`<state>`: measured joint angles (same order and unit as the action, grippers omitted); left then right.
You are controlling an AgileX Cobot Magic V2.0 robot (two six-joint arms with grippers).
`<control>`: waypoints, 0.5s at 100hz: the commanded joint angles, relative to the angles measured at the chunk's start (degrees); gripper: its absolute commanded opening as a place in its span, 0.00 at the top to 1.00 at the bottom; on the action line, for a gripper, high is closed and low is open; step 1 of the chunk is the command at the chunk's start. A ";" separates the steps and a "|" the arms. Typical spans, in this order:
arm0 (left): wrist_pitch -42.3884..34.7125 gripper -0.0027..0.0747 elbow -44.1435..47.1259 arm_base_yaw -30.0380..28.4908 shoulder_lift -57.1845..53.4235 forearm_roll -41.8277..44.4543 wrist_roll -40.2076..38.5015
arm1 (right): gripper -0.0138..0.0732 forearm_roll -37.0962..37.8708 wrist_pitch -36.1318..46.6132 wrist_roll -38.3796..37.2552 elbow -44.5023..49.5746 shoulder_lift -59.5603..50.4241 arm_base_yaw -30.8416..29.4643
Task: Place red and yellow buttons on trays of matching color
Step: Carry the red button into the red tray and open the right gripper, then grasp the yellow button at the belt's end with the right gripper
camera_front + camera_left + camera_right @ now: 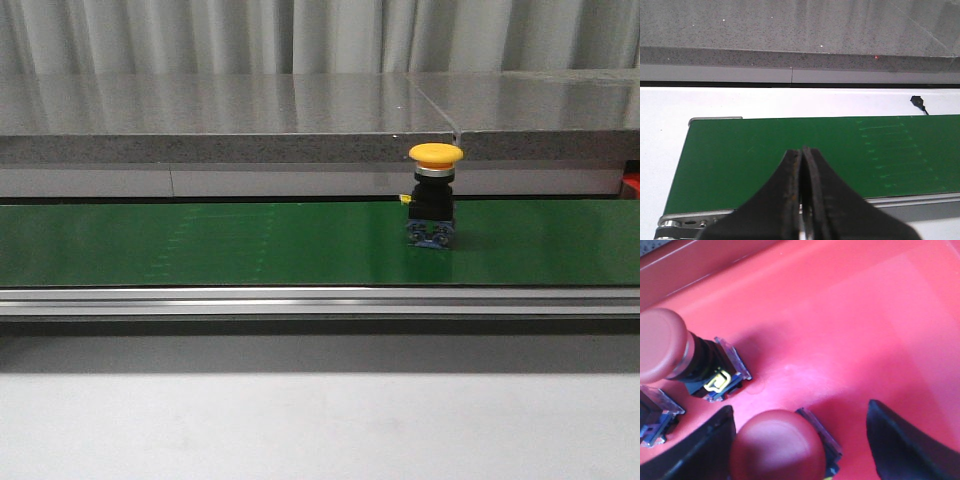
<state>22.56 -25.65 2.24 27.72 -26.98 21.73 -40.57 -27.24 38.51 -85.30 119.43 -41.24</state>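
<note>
One yellow button (435,195) upright on green conveyor belt (200,245), 3 o'clock of centre; left gripper (802,200) pressed together, empty; right gripper (800,440) spread around red button (777,447) in red tray (865,315); lift straight up, avoid neighbouring buttons

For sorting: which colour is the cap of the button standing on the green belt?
Yellow cap, on the button; clearest in the front view.

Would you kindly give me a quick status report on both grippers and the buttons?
Left gripper shut, empty, over the belt. Right gripper open over red tray, astride a red button. Yellow button upright on belt, nothing near it.
</note>
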 commanded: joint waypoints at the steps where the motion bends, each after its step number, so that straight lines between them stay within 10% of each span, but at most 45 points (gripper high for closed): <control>1: -3.72 0.99 -1.57 0.46 0.40 -1.16 -0.09 | 0.21 -1.73 1.91 0.61 -1.86 -5.18 -0.09; 50: -3.72 0.99 -1.57 0.46 0.40 -1.16 -0.09 | 0.21 -4.70 -7.59 3.70 -1.05 -19.96 0.04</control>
<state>22.56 -25.65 2.24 27.72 -26.98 21.73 -42.15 -34.11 39.76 -85.30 105.63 -41.24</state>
